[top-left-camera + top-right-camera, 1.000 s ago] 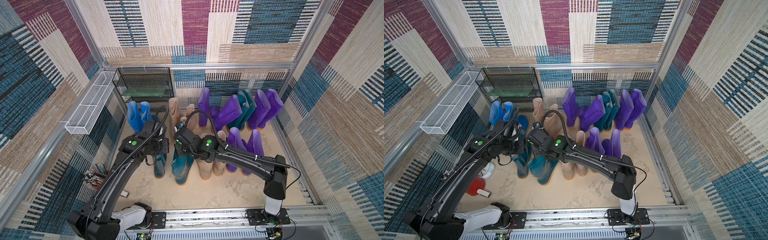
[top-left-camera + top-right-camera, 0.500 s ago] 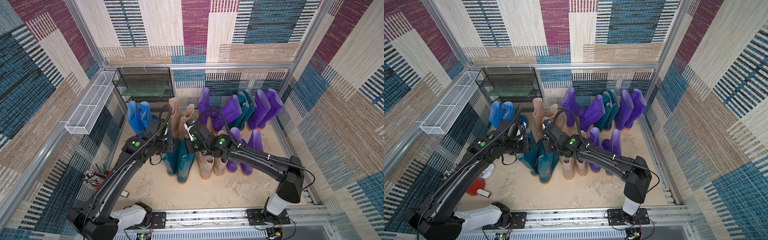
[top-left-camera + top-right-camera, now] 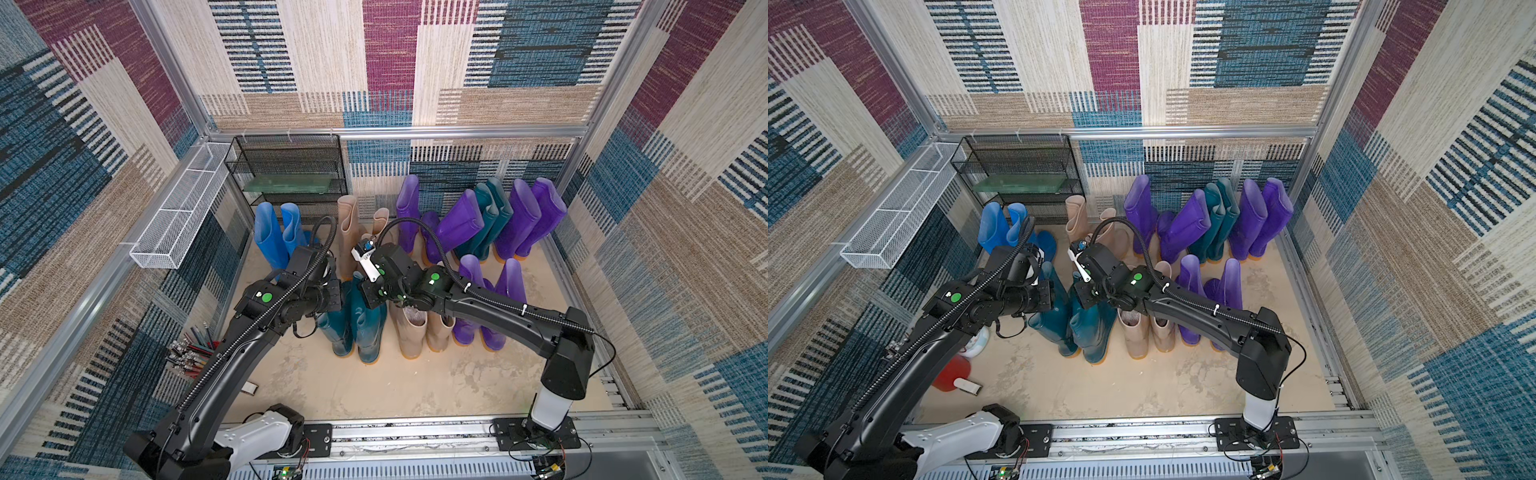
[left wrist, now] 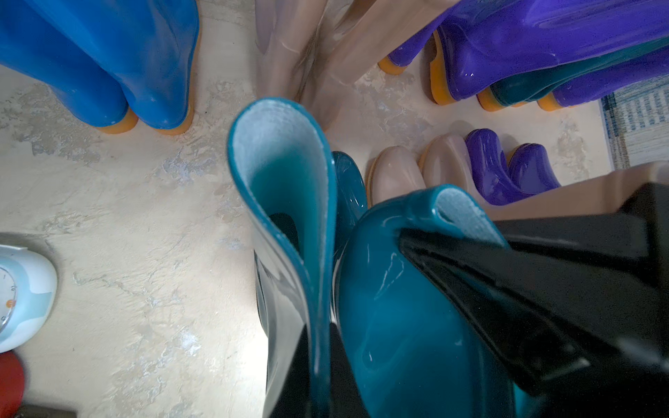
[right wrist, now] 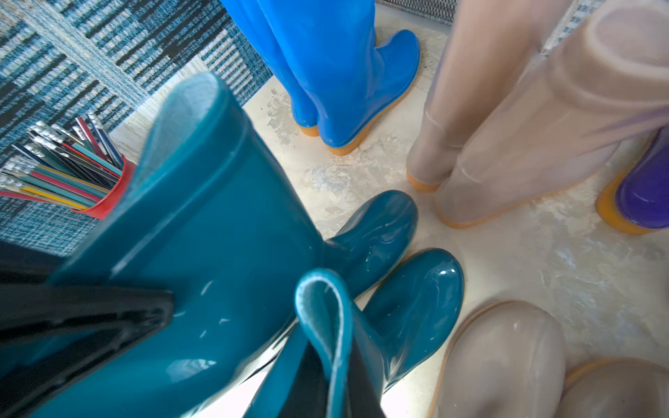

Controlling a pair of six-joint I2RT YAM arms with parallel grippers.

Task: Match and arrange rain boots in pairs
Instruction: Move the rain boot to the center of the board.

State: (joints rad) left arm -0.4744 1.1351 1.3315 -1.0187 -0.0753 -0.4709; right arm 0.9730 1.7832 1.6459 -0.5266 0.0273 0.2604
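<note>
Two short dark teal rain boots stand side by side mid-floor, toes toward the back. My left gripper (image 3: 332, 297) (image 4: 322, 380) is shut on the rim of the left teal boot (image 3: 338, 332) (image 4: 286, 181). My right gripper (image 3: 372, 291) (image 5: 338, 380) is shut on the rim of the right teal boot (image 3: 370, 328) (image 5: 409, 300). Just to the right of them stand a short beige pair (image 3: 415, 328) and a short purple pair (image 3: 490, 299). Along the back wall are a blue pair (image 3: 276, 237), a tall beige pair (image 3: 347, 224), tall purple boots (image 3: 457, 224) and a tall teal pair (image 3: 490, 216).
A black mesh rack (image 3: 291, 166) stands at the back left, and a white wire basket (image 3: 178, 216) hangs on the left wall. A red cup of pencils (image 5: 72, 170), a white timer (image 4: 21, 296) and a red object (image 3: 951, 374) sit by the left wall.
Both arms have shifted the teal boots slightly to the right. The left boot has closed up against the right one, and the pair now stands beside the short beige boots.
</note>
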